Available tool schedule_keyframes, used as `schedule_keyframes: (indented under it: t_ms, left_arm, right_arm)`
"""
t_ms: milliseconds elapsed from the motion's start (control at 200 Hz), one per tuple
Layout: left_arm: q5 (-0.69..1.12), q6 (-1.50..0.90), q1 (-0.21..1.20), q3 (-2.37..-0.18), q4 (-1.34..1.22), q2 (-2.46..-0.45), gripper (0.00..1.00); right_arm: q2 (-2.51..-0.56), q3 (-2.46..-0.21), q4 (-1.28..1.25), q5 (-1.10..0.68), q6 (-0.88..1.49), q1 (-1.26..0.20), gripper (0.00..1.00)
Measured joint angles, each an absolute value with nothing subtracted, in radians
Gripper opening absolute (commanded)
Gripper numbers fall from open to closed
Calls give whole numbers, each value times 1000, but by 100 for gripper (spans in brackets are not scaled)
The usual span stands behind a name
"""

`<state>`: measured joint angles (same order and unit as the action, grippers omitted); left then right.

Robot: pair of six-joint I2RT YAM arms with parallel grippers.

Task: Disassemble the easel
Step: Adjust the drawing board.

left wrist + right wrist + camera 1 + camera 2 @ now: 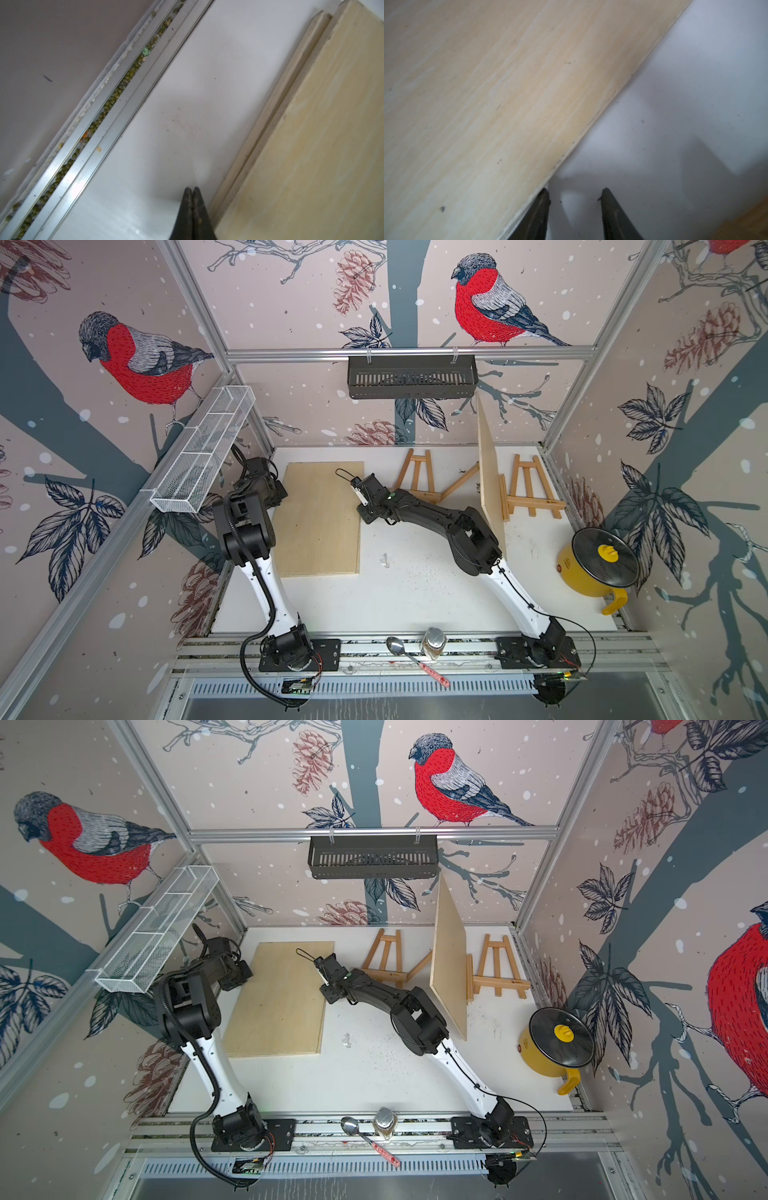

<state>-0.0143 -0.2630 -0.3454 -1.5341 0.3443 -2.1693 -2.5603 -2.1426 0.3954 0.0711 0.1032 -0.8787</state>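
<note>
Two small wooden easels show in both top views. One easel (pixel 417 479) (pixel 384 961) stands bare at the back middle, its rear leg (pixel 459 483) stretched toward the right. The other easel (pixel 530 493) (pixel 496 969) carries a plywood board (pixel 490 472) (pixel 449 957) standing on edge against it. A second plywood board (pixel 320 518) (pixel 278 998) (pixel 488 104) (pixel 311 145) lies flat on the white table. My right gripper (pixel 575 195) (pixel 362 506) is open and empty, pointing down just beside the flat board's right edge. My left gripper (pixel 192 189) (pixel 277 493) is shut on nothing by that board's left edge.
A yellow pot with a dark lid (pixel 598 560) sits at the right. A spoon (pixel 415 657) and a jar (pixel 433 643) rest on the front rail. A black basket (pixel 411 377) hangs at the back, a white wire basket (pixel 203 456) on the left wall.
</note>
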Motion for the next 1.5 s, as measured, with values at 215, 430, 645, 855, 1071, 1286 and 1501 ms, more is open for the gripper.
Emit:
schedule_keyframes:
  t_ms: [215,430,645,855,1071,1286,1501]
  left_arm:
    - [-23,-266,-346,-1519,336,-2160,0]
    - [-73,-265,-349,-1459,416,-2090,13]
    - [-136,-286,-349,-1323,452,-1947,4]
    - [-218,-308,-360,-1248,474,-1927,0]
    - [-269,-307,-372,-1243,482,-1945,0]
    - [-318,-307,-381,-1234,469,-1956,0]
    - [-322,-307,-392,-1206,446,-1951,0]
  right_arm:
    - [-2514,-2055,359,59,113,-874,47]
    - [-2414,-1907,356,56,128,-887,46]
    - [-2326,-1776,358,51,127,-928,48]
    - [-2283,-1709,355,36,127,-946,47]
    - [-2278,-1698,347,34,128,-957,47]
    - [-2289,-1708,341,37,131,-982,47]
    - [-2293,-1709,328,38,132,-1000,45]
